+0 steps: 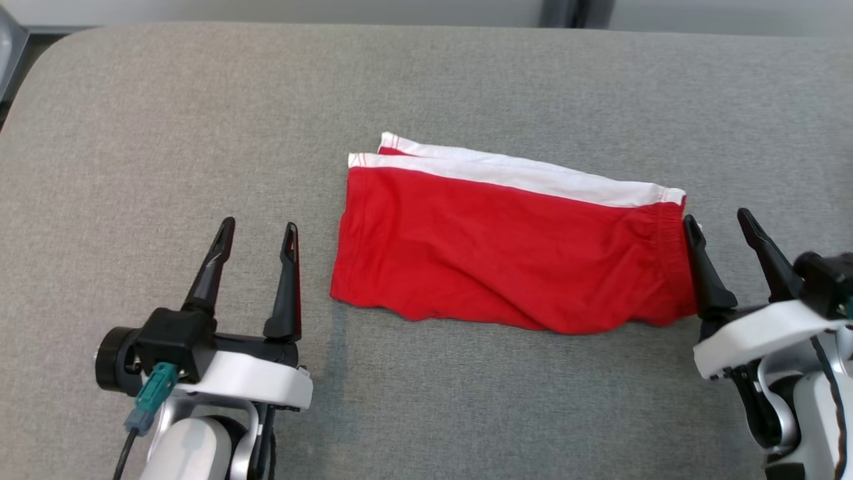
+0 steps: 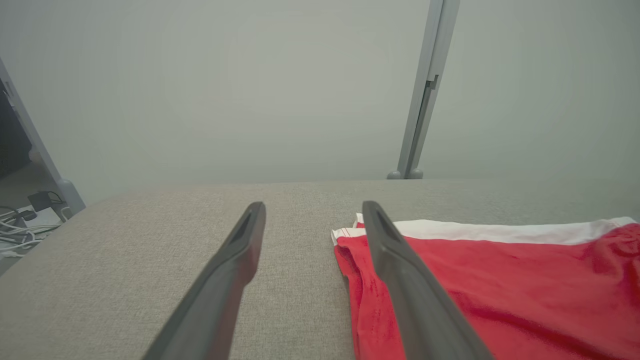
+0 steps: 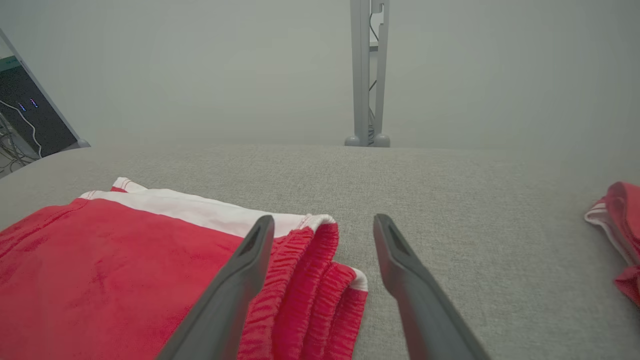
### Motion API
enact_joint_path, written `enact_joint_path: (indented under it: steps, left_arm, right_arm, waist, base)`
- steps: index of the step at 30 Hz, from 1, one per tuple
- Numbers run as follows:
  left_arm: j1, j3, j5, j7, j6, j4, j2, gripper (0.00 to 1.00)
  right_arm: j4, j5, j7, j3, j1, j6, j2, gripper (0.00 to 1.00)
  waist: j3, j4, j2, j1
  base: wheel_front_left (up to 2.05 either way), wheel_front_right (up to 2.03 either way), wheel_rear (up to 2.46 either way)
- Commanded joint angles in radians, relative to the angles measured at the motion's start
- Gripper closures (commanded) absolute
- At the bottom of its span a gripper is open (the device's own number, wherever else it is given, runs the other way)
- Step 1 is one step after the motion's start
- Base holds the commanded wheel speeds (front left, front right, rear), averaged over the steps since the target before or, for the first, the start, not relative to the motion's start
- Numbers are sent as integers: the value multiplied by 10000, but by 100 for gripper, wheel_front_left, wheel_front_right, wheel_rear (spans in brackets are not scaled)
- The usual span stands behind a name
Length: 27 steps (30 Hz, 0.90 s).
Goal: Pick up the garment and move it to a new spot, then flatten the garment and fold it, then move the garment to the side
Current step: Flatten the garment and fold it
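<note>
**Garment [image 1: 506, 253] folded, lying flat**

Red w/ white band, it sits mid grey surface [image 1: 466, 73]. L gripper [image 1: 260, 230] spread wide, empty, just beside its left edge. R gripper [image 1: 720, 220] spread wide, empty, 1 finger over waistband end.

Your right gripper [image 3: 324, 220] hangs with fingers spread wide over the grey fabric surface [image 3: 475, 200]. The folded red garment [image 3: 110, 260] lies at its left finger, another red cloth [image 3: 620, 225] well off to its right, and a metal post [image 3: 367, 75] straight ahead.
</note>
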Motion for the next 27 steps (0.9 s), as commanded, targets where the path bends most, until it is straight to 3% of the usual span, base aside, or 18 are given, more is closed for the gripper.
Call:
enact_joint_path:
  steps: [1, 7, 18, 19, 20, 21, 22, 27]
  left_arm:
    - [-166, -20, -20, -45, -27, 91, 12, 0]
    - [-393, -90, -60, -195, -50, 341, -65, 0]
    - [-641, -96, -147, -394, -43, 619, -65, 0]
    - [-654, -101, -151, -412, -45, 632, -62, 0]
    - [-644, -101, -160, -428, -47, 644, -55, 0]
    - [-654, -101, -162, -424, -44, 666, -46, 0]
    - [-680, -99, -163, -436, -35, 680, -38, 0]
    - [-718, -62, -152, -508, 62, 734, -4, 0]
  right_arm:
    - [112, -34, 8, -12, -185, 0, -5, 0]
    - [1415, -404, 960, -421, -514, 2, 327, 0]
    - [2285, 100, 1622, -502, -369, 0, 520, 0]
    - [2358, 219, 1671, -437, -420, 0, 478, 4]
    - [2413, 347, 1663, -380, -467, 0, 462, 56]
    - [2431, 447, 1604, -298, -502, 0, 428, 95]
    - [2476, 565, 1584, -219, -542, -2, 385, 100]
    - [2586, 1039, 1581, -85, -510, -40, 54, 100]
  waist:
    - [119, 134, 0, 0]
    - [246, 283, 0, 0]
    - [503, 243, 0, 0]
    - [528, 244, 0, 0]
    - [553, 240, 0, 0]
    - [572, 235, 0, 0]
    - [583, 232, 0, 0]
    - [575, 171, 0, 0]
  base:
    - [0, 0, 0]
    - [0, 0, 0]
    - [0, 0, 0]
    - [0, 0, 0]
    - [0, 0, 0]
    - [0, 0, 0]
    - [0, 0, 0]
    - [0, 0, 0]
